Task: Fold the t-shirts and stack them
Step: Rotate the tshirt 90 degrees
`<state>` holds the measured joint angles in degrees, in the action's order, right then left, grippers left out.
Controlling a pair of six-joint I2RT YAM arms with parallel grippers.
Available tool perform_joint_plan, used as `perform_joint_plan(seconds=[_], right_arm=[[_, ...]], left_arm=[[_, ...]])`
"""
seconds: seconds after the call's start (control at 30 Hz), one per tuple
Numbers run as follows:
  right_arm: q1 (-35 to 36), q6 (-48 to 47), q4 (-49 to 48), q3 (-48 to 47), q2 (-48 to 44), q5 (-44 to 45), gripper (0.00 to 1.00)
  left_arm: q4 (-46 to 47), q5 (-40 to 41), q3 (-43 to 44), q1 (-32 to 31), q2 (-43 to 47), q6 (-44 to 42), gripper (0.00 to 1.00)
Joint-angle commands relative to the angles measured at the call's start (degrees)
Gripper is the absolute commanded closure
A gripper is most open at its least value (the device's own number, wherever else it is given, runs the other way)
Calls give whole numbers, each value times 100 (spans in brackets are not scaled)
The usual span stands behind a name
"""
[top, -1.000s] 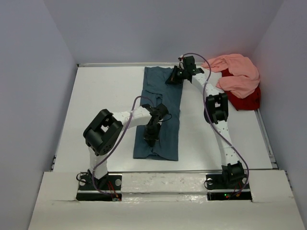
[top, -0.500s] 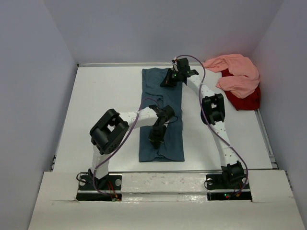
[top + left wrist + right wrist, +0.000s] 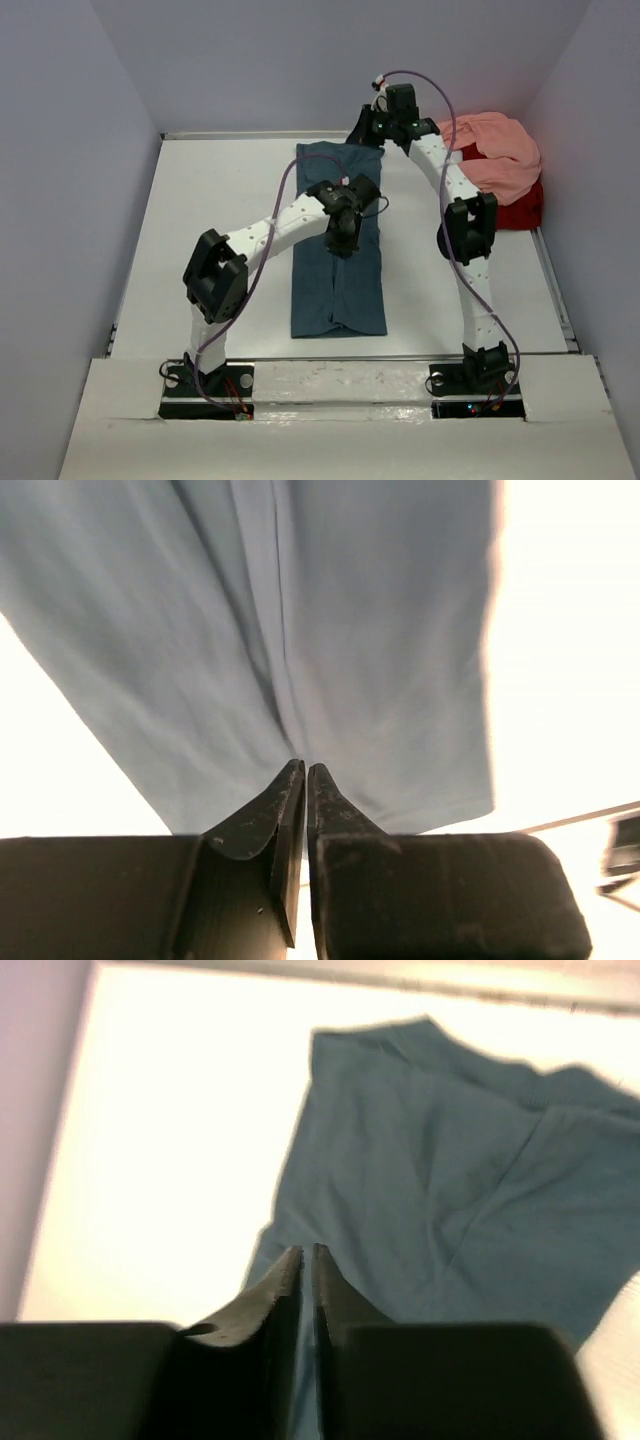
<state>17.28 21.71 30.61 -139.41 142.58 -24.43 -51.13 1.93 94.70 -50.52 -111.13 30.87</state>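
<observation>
While the left claw (image 3: 306,766) and right claw (image 3: 307,1249) are hovering clenched or nearly so, empty, above the folded dark teal-blue cotton t-shirt (image 3: 335,290), any low sweep is probably risking rumpling it.

teal shirt (image 3: 337,290): middle stretch covered by the left arm (image 3: 285,215) and left gripper (image 3: 343,245) in the top view; cut off by the upper edge in the left wrist view and by the right edge in the right wrist view.
red shirt (image 3: 515,213): largely buried under the pink shirt (image 3: 497,150); outline not to be told.
right gripper (image 3: 307,1248): view blurred; its fingers (image 3: 275,1290) are slightly apart.
dark item (image 3: 625,855): cut off at the right edge, not identified.
worktop (image 3: 570,630): bleached white, surface detail lost.
</observation>
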Motion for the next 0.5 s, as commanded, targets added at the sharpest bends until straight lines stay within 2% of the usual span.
perform_joint_plan(seconds=[0.0,0.03,0.07,0.1,0.13,0.2,0.23,0.27,0.3,0.33,0.4,0.43,0.47], right_arm=[[-250,-413,-249,308,-1283,149,75],[-303,-440,-205,423,-1434,157,66],[-356,-440,-144,537,-1600,175,47],[-452,-431,-21,869,-1950,210,40],[-506,-423,41,1072,-2136,201,36],[-567,-405,312,1546,-2514,210,33],[-568,-440,436,2132,-2899,306,32],[-568,-457,524,2477,-3103,289,32],[-568,-475,577,2863,-3305,237,31],[-568,-449,682,3694,-3742,254,31],[-568,-300,718,4577,-4236,272,31],[-568,-152,727,5373,-4726,272,31],[-568,-98,727,5381,-4731,272,31]], left_arm=[[-678,492,935,401,750,-37,84],[-696,510,972,499,803,-55,83],[-679,449,963,621,882,-116,82],[-513,379,737,892,1083,-177,81],[-390,273,552,895,1198,-230,81],[-74,10,52,1342,1662,-379,79],[241,-52,-490,1456,1822,-424,72],[410,-62,-774,1562,1988,-450,61],[542,-27,-1038,1702,2295,-494,42],[795,17,-1545,1747,2428,-503,35],[955,0,-1988,1896,2657,-521,33],[1061,-17,-2364,1923,2684,-530,33],[1105,-44,-2533,1949,2702,-538,32]])
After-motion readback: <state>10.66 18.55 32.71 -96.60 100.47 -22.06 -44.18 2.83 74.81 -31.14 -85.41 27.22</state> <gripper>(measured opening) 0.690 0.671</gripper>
